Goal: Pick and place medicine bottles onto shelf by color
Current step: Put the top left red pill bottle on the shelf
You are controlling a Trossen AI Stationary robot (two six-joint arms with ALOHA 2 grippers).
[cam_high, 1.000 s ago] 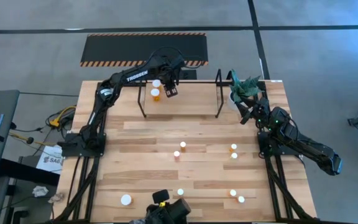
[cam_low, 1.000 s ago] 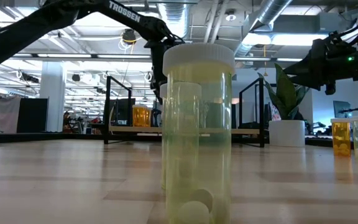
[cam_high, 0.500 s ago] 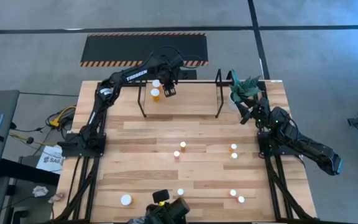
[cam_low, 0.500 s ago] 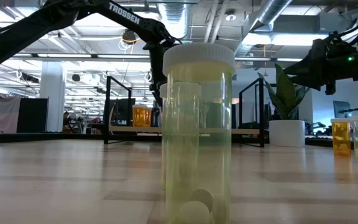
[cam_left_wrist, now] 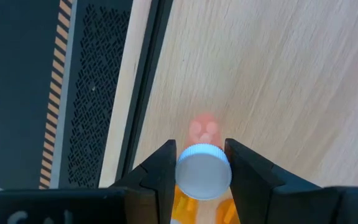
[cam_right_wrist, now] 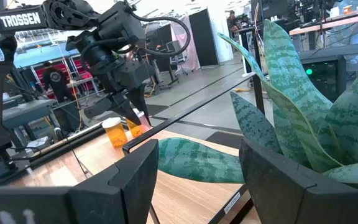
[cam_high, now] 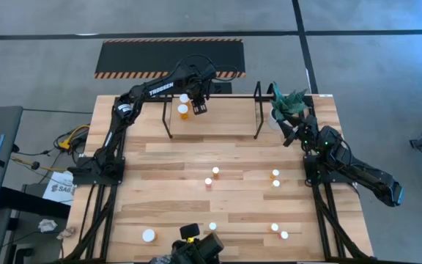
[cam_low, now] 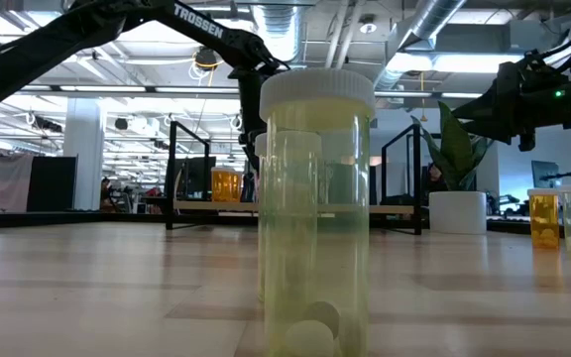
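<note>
Table (cam_high: 160, 161): light wood. Shelf (cam_high: 211, 110) stands at its far edge, used as landmark below.

Left gripper (cam_high: 201, 108) sits over the shelf floor, toward the shelf's left hoop, clamped on a pink-red bottle (cam_left_wrist: 202, 177) with a white cap, fingers (cam_left_wrist: 160, 171) pressing both sides of the cap.

Right gripper (cam_high: 290, 133) hovers just off the shelf's right hoop, beside the potted plant (cam_high: 290, 104), jaws wide apart, empty.

Two orange bottles stand on the shelf floor just left of the held one.

Loose bottles (cam_high: 215, 171) stand scattered on the table in front of the shelf.
</note>
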